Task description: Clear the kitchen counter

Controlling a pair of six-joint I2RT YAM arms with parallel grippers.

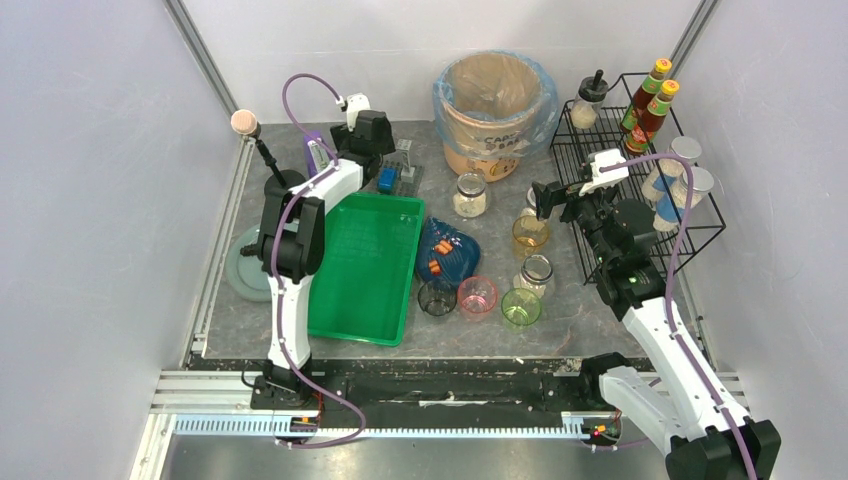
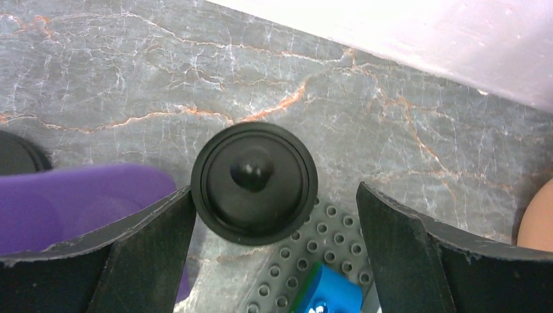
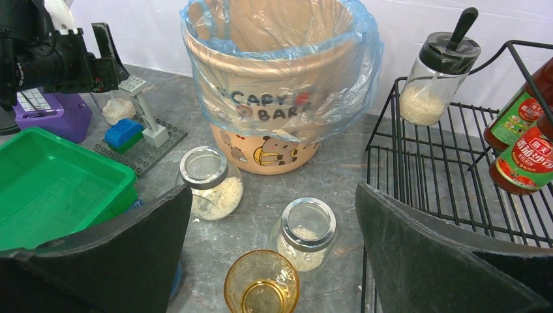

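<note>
Plain pale walls close me in: a back wall (image 1: pixel 400 40), a left wall (image 1: pixel 90 200) and a right wall (image 1: pixel 790 200). Grey metal posts (image 1: pixel 205 55) slant up the two back corners. The light is bright and even, washing the back wall nearly white.

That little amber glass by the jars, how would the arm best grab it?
Probably by its rim, from straight above: the amber glass stands upright, mouth open, with a lidded jar close beside it. One finger inside, one outside on an uncrowded side, would likely fit.
</note>
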